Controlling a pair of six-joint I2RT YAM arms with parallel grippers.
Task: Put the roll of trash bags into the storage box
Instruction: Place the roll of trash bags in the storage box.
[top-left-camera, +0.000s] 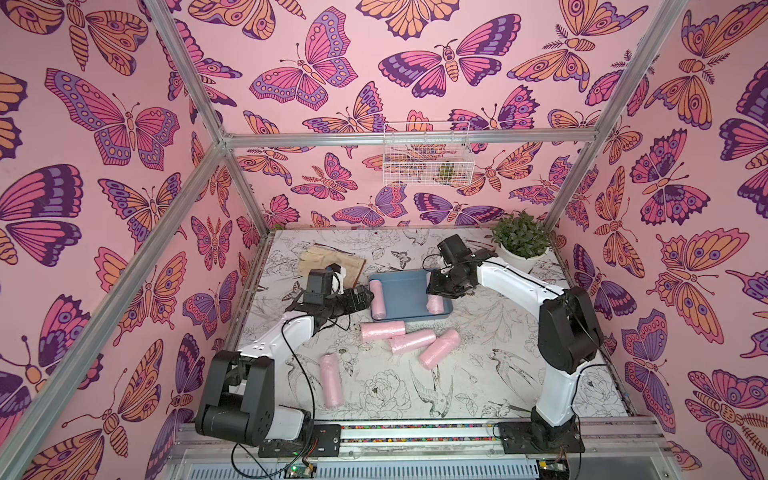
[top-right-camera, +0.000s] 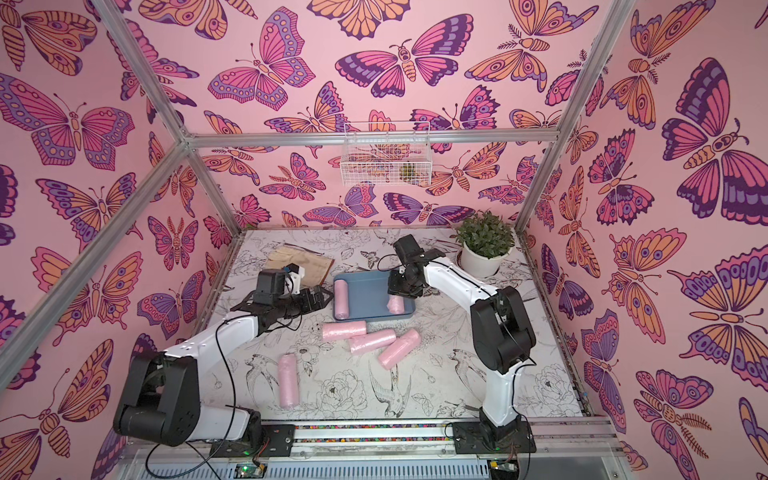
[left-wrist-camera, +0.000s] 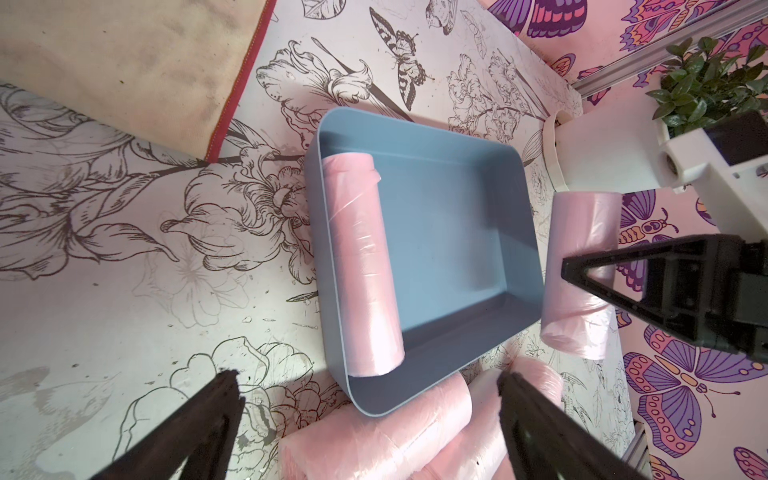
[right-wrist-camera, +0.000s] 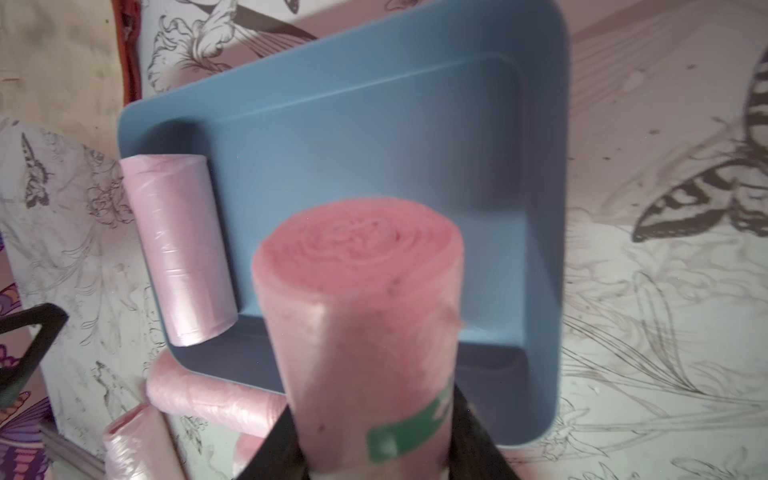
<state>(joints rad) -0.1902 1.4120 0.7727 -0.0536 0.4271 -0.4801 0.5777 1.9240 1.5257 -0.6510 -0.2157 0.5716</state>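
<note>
The storage box (top-left-camera: 405, 295) (top-right-camera: 365, 293) is a shallow slate-blue tray at mid-table. One pink roll of trash bags (top-left-camera: 378, 300) (left-wrist-camera: 361, 266) (right-wrist-camera: 178, 249) lies inside it along its left wall. My right gripper (top-left-camera: 434, 296) (right-wrist-camera: 370, 453) is shut on another pink roll (top-left-camera: 435, 306) (top-right-camera: 395, 304) (left-wrist-camera: 582, 266) (right-wrist-camera: 361, 299) with a green label. It holds that roll over the box's right end. My left gripper (top-left-camera: 368, 297) (left-wrist-camera: 370, 376) stands open and holds nothing, just left of the box.
Several loose pink rolls (top-left-camera: 411, 341) lie on the table in front of the box, one (top-left-camera: 332, 380) nearer the left arm. A beige cloth (top-left-camera: 328, 259) lies behind the left gripper. A potted plant (top-left-camera: 521, 241) stands at the back right. A white wire basket (top-left-camera: 426, 160) hangs on the back wall.
</note>
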